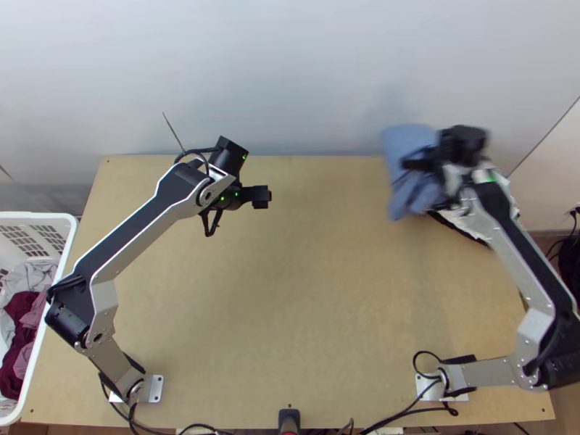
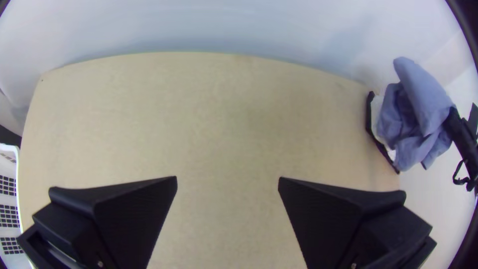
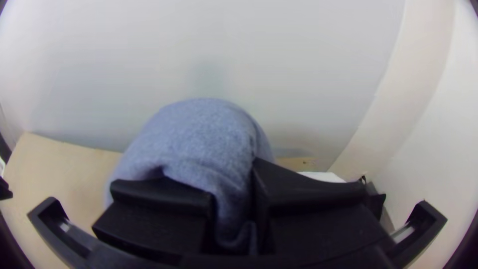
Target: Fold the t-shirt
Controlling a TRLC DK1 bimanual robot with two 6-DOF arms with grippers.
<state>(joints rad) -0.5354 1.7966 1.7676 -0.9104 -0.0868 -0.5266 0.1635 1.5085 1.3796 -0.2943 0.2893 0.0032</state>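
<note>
Honestly, the right gripper (image 3: 234,204) has the blue shirt (image 3: 199,134) pinched at far right, so lay it down gently.

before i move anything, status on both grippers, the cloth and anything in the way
Left gripper open and empty; right gripper shut on bunched blue cloth, far right; black-edged white thing close by.

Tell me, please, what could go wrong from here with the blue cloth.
The blue cloth is gripped by the right hand with loose parts hanging, so it might crumple when set down. It is near the far right corner of the table, so if dropped it could slip over the edge. The white-and-black item close by might get snagged or pushed.
</note>
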